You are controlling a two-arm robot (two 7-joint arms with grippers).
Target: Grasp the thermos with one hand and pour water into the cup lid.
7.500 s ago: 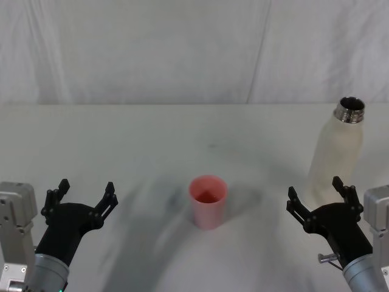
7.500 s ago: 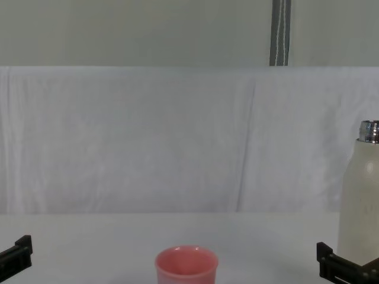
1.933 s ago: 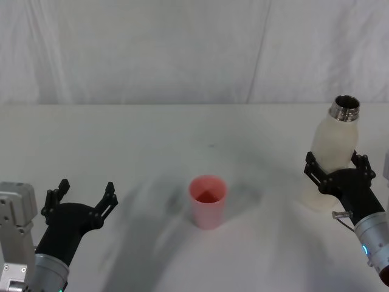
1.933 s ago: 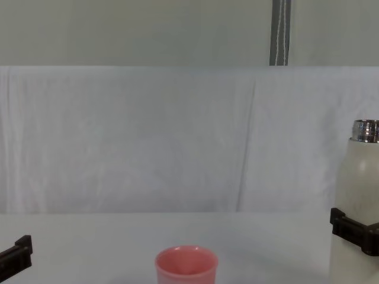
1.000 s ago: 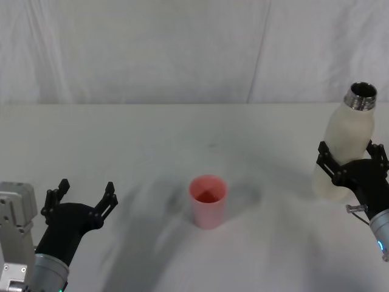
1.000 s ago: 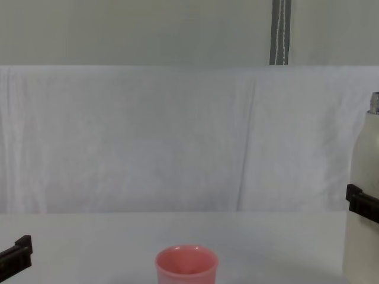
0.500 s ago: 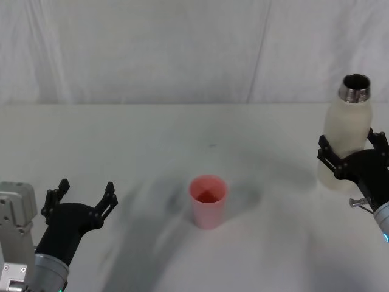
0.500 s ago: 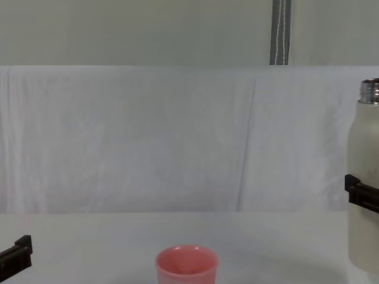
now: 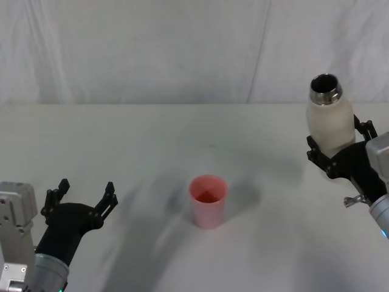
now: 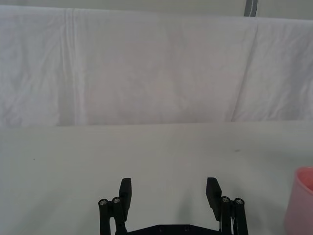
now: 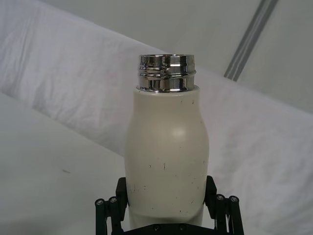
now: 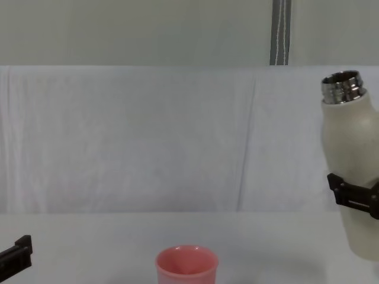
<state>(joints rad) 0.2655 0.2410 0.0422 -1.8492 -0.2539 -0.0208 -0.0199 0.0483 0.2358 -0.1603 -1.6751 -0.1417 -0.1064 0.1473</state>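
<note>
White-draped table: thermos is now lifted off it at far right, clamped by right gripper, tilted twd cup lid at centre. Pour not yet begun. Left gripper parked near left, fingers spread.

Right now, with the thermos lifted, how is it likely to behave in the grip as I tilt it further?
The thermos looks rigid, so it should not deform between the right tool fingers. Its smooth rounded body might slip as it tips. The neck is open and already leans toward the cup lid, so any contents could shift and spill early.
</note>
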